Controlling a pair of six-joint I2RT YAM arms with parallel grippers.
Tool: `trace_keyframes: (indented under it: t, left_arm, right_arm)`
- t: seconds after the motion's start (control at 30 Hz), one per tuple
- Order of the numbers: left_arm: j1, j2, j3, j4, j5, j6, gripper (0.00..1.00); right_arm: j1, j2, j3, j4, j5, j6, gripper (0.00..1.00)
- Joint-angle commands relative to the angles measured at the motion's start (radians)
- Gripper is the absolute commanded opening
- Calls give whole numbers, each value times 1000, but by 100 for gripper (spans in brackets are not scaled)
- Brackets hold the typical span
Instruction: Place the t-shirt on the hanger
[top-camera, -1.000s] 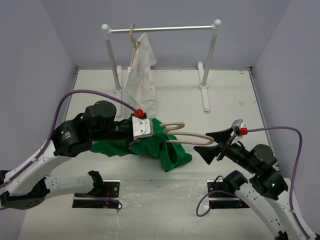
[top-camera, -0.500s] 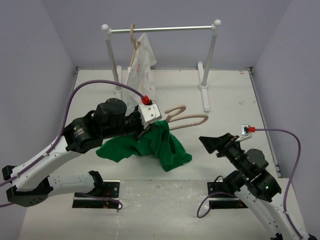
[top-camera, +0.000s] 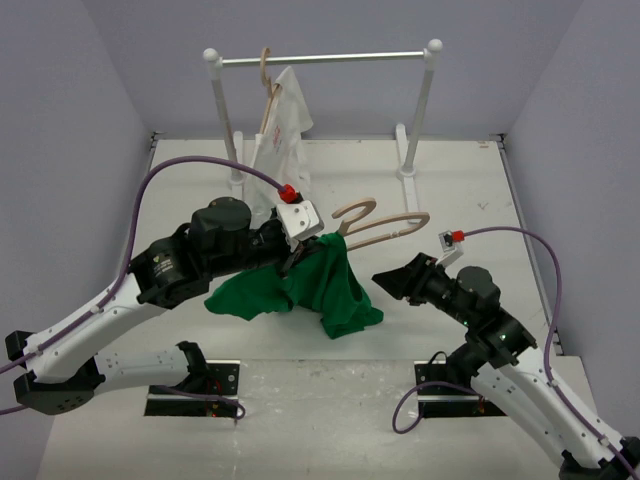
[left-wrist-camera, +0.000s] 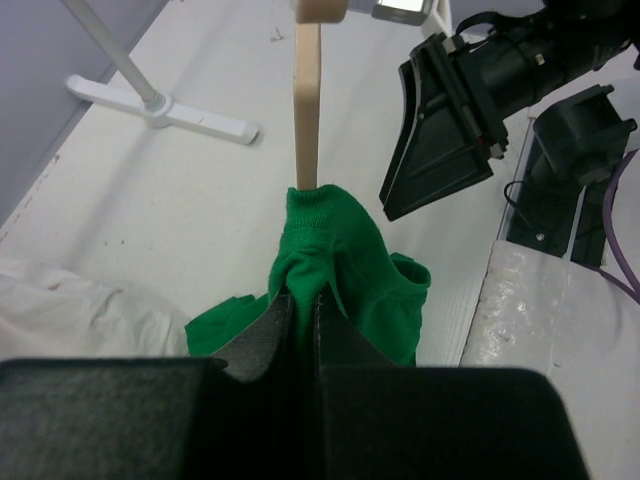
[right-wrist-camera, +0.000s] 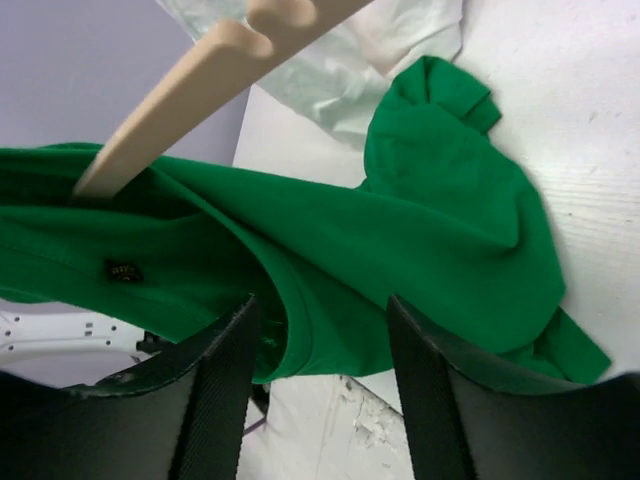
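Pressed together on cloth, my left gripper (left-wrist-camera: 300, 305) hung, my right gripper (right-wrist-camera: 320, 305) spread, between plain lilac walls (top-camera: 60, 100) above a matte white table (top-camera: 470, 200); that cloth was the crumpled green t-shirt (top-camera: 335, 290), the smooth curved tan wooden hanger (top-camera: 390, 225) poking from its folds.

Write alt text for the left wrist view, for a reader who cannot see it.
The left gripper is shut on bunched cloth of a green t-shirt, from which a light tan wooden hanger sticks up; the black right gripper is at upper right.
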Motion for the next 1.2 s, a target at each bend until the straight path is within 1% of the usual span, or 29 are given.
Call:
trace_keyframes:
  t: [0.0, 0.17, 0.23, 0.27, 0.3, 0.33, 0.37, 0.4, 0.47, 0.53, 0.6, 0.63, 0.67, 0.73, 0.77, 0.9, 1.03, 1.07, 1.17]
  left_arm:
    - [-1, 2, -2, 116, 12, -22, 0]
    - [0, 14, 5, 131, -3, -29, 0]
    - [-1, 21, 9, 137, -5, -31, 0]
    - [0, 22, 8, 142, -6, -32, 0]
    - [-1, 22, 8, 151, -8, -35, 0]
    - [-1, 21, 9, 157, -10, -38, 0]
    - [-1, 20, 9, 158, -13, -42, 0]
    - [-1, 18, 10, 157, -15, -44, 0]
    - [-1, 11, 13, 146, -22, -45, 0]
    - [0, -9, 17, 122, -38, -45, 0]
    - [-1, -37, 18, 102, -43, -45, 0]
    - [0, -45, 19, 96, -40, -46, 0]
    - [0, -72, 21, 92, -31, -49, 0]
    - [-1, -116, 34, 82, -17, -57, 0]
    - [-1, -128, 46, 77, -16, -63, 0]
    - [-1, -134, 114, 8, -31, -71, 0]
    - [0, -123, 138, -48, -86, -70, 0]
    - [-1, -122, 136, -48, -90, -70, 0]
    - [0, -107, 134, -39, -85, -68, 0]
  right_arm:
    - [39, 69, -29, 185, -92, -10, 52]
    - [162, 126, -72, 262, -45, 5, 52]
    - [205, 164, -76, 294, -30, 5, 50]
    - [220, 184, -74, 298, -18, 3, 47]
    - [234, 220, -73, 300, -1, -2, 39]
    - [243, 243, -73, 299, 20, -6, 25]
    - [246, 253, -73, 294, 45, -10, 7]
    - [248, 251, -72, 272, 70, -17, 0]
    - [245, 221, -65, 192, 151, -31, 0]
    - [236, 164, -41, 89, 314, -56, 0]
    - [175, 80, -14, -15, 417, -79, 0]
    - [128, 53, 0, -47, 413, -95, 0]
    - [36, 20, 27, -78, 396, -131, 0]
    - [-99, 13, 78, -132, 343, -195, 0]
    - [-166, 33, 124, -156, 325, -237, 0]
    - [-362, 150, 354, -248, 243, -365, 0]
    - [-432, 199, 563, -330, 216, -420, 0]
    - [-432, 209, 645, -345, 201, -429, 0]
    - [-432, 268, 805, -409, 118, -459, 0]
